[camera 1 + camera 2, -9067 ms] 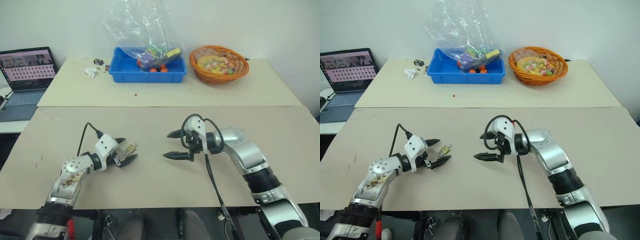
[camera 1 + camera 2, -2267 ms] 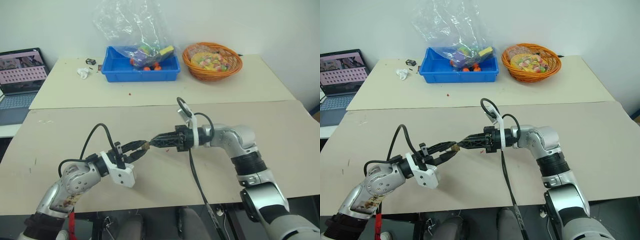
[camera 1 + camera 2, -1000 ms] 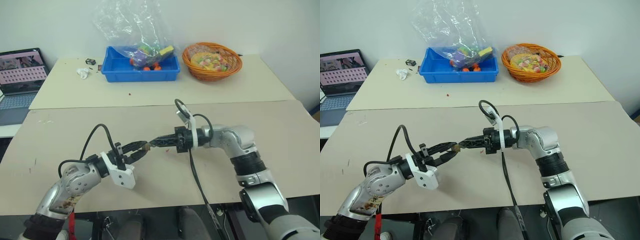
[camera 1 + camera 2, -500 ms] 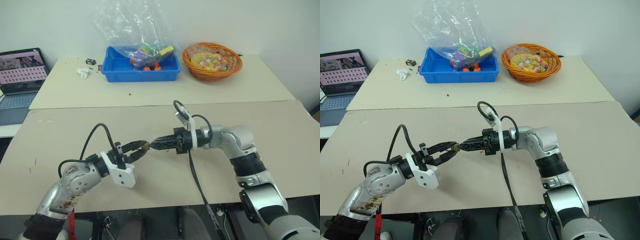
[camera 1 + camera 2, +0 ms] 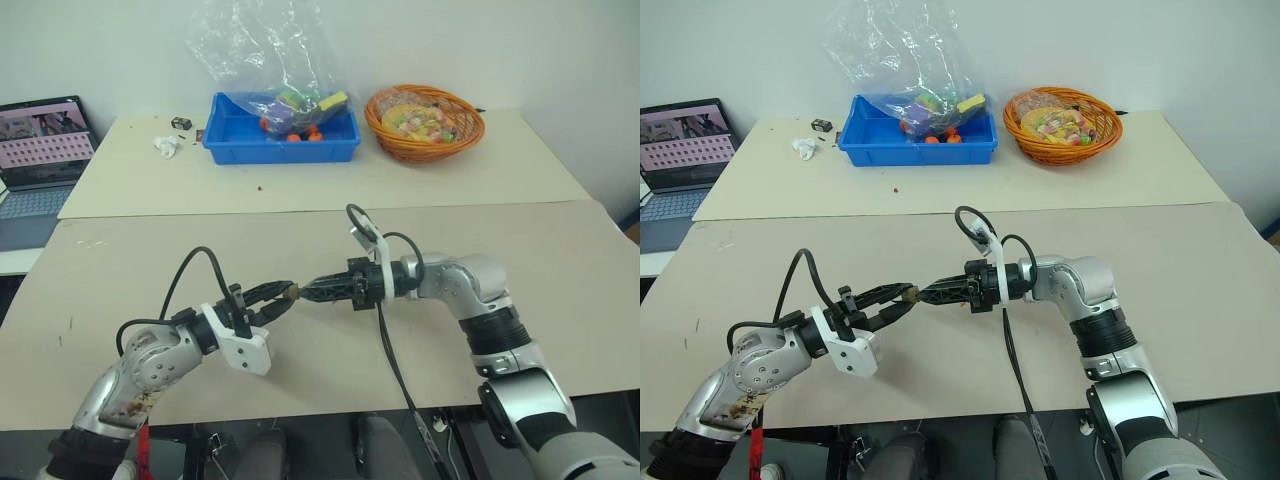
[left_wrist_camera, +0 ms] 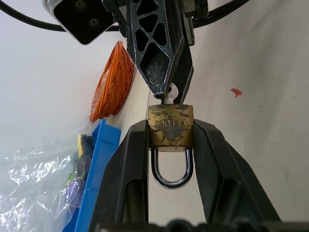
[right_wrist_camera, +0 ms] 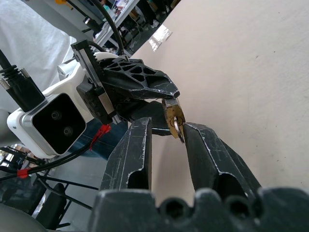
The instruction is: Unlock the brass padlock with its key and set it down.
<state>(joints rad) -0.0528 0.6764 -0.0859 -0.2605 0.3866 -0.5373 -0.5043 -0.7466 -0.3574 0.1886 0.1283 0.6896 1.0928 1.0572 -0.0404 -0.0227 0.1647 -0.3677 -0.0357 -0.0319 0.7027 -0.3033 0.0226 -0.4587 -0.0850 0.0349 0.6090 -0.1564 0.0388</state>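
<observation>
1. The left wrist view shows what the head views cannot resolve: the brass padlock [image 6: 170, 126] sits clamped between the two fingers of the left gripper [image 6: 170, 145], its silvery shackle [image 6: 170, 169] looped back toward the wrist and its keyhole end facing outward.
2. In the same view the key [image 6: 170, 92] projects from the padlock's outer end, its head between the tips of the right gripper [image 6: 164, 79].
3. The right wrist view shows the padlock edge-on between that gripper's fingertips [image 7: 145, 126], with the left gripper's camera housing [image 7: 53, 121] behind it.
4. The head views place both grippers tip to tip above the near table [image 5: 560, 270], the padlock [image 5: 291, 293] a small speck at their meeting point.
5. Stamped lettering runs across the padlock body, upside down in the left wrist view; it cannot be read with certainty.
6. The left forearm reaches toward 2 o'clock; the right forearm lies toward 9 o'clock, roughly level.
7. Left jaws: narrowly parted, gripping the padlock body. Right jaws: nearly closed, closing on the key.
8. At 12 o'clock on the far table stand a blue bin [image 5: 280, 140] and an orange basket [image 5: 424, 122]; a laptop [image 5: 40, 150] sits at 10 o'clock.
</observation>
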